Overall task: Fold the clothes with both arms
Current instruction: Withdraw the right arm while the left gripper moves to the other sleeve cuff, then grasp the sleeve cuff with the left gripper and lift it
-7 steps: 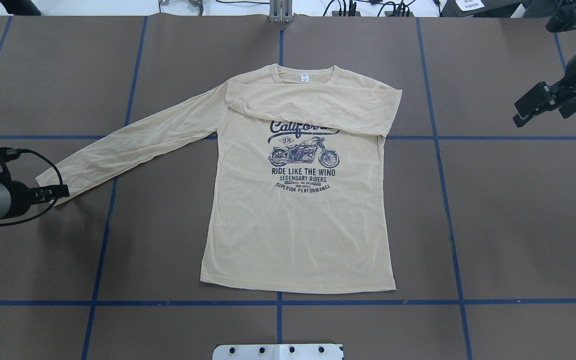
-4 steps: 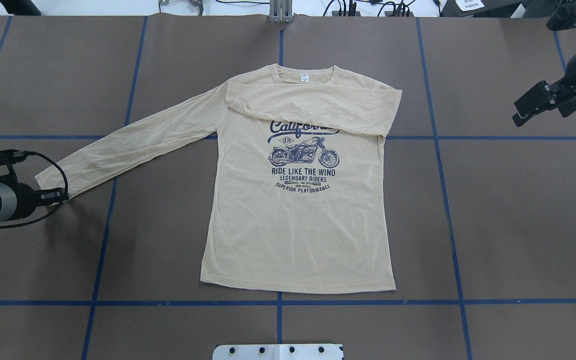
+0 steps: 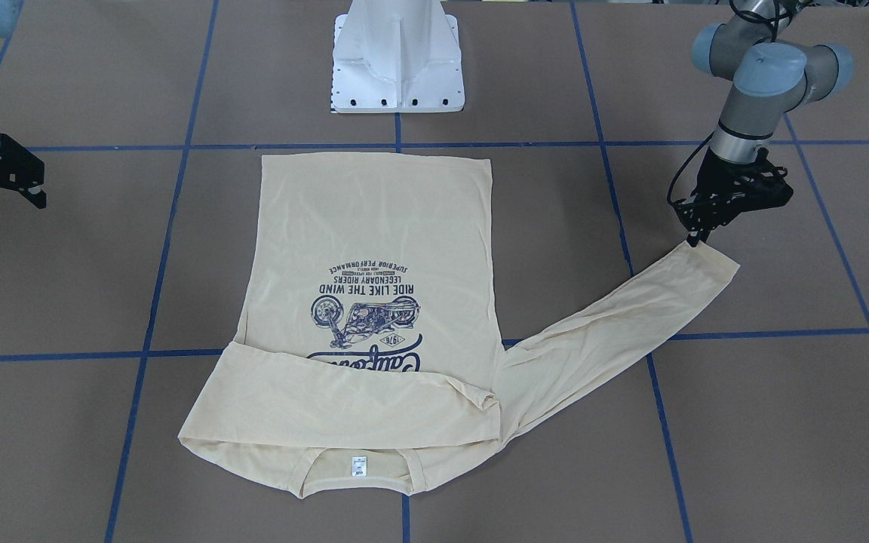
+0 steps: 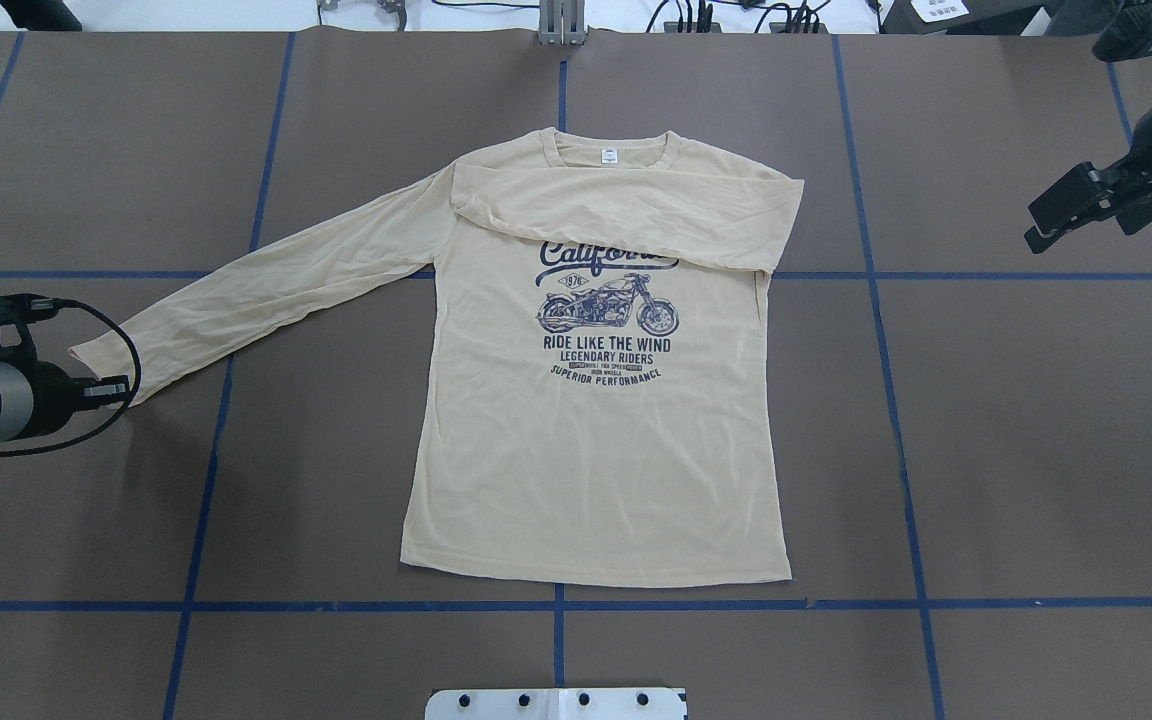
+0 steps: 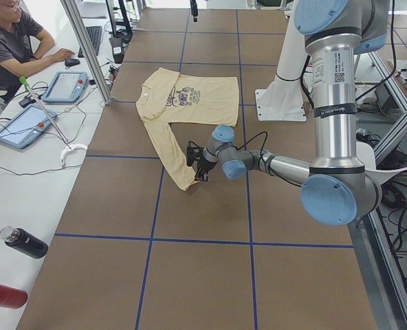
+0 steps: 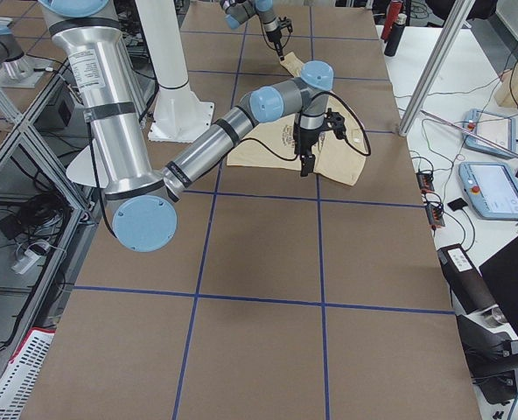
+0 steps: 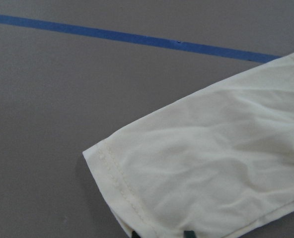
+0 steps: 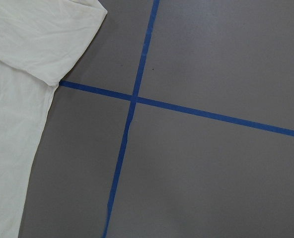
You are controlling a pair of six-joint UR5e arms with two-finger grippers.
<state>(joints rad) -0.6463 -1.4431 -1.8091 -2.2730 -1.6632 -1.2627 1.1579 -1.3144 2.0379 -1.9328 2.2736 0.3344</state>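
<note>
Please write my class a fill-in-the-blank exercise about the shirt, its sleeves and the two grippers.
The shirt lies with its print facing ___.
The number of sleeves folded across its body is ___.
The gripper at the outstretched sleeve's cuff belongs to the robot's ___ arm.
Missing words: up; one; left.

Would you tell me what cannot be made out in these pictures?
Neck label text: too small in every view.
California lettering: overhead, its top hidden under the folded sleeve.
</note>
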